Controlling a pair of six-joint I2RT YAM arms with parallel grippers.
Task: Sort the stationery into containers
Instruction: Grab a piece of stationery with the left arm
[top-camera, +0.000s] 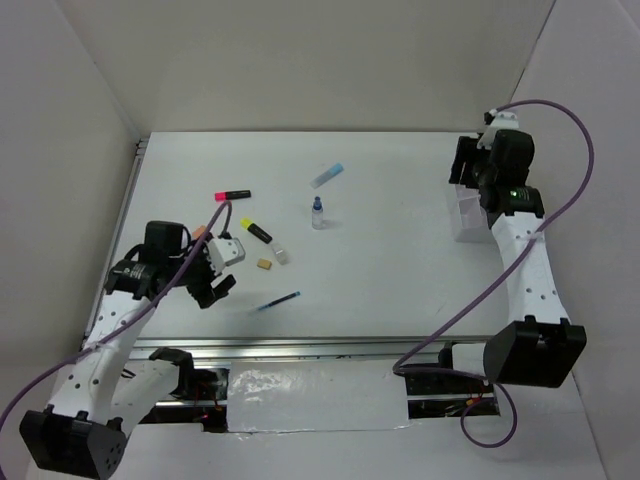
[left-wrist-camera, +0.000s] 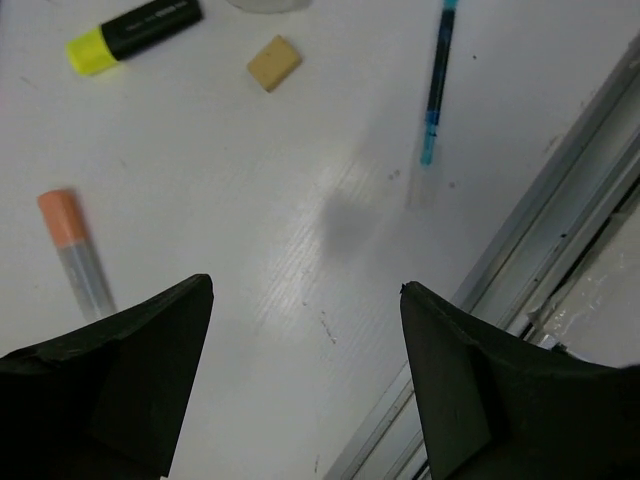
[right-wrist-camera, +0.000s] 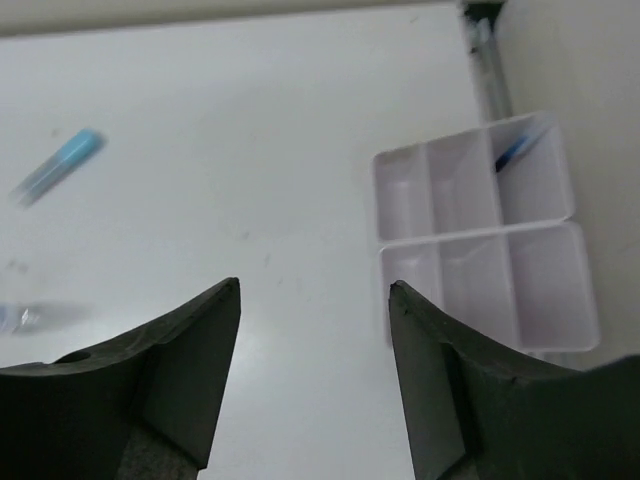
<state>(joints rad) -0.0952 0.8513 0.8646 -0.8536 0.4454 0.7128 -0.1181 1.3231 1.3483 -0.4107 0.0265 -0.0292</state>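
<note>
My left gripper (top-camera: 214, 290) (left-wrist-camera: 305, 290) is open and empty, well above bare table at the near left. Ahead of it lie a blue pen (top-camera: 279, 301) (left-wrist-camera: 437, 85), a tan eraser (top-camera: 264, 264) (left-wrist-camera: 274, 63) and a yellow highlighter (top-camera: 256, 231) (left-wrist-camera: 135, 32). A pink highlighter (top-camera: 232, 195), a tiny blue-capped bottle (top-camera: 318, 214) and a light-blue-capped tube (top-camera: 327, 176) (right-wrist-camera: 55, 165) lie farther back. My right gripper (top-camera: 468, 178) (right-wrist-camera: 315, 285) is open and empty beside the clear organiser tray (top-camera: 466, 225) (right-wrist-camera: 480, 231). A second blue pen (right-wrist-camera: 515, 150) lies in a far compartment.
An orange-capped grey tube (left-wrist-camera: 76, 250) lies just left of my left fingers. A small clear piece (top-camera: 281, 256) sits by the eraser. The table's metal front rail (left-wrist-camera: 560, 220) runs close on the right of my left gripper. White walls enclose the table.
</note>
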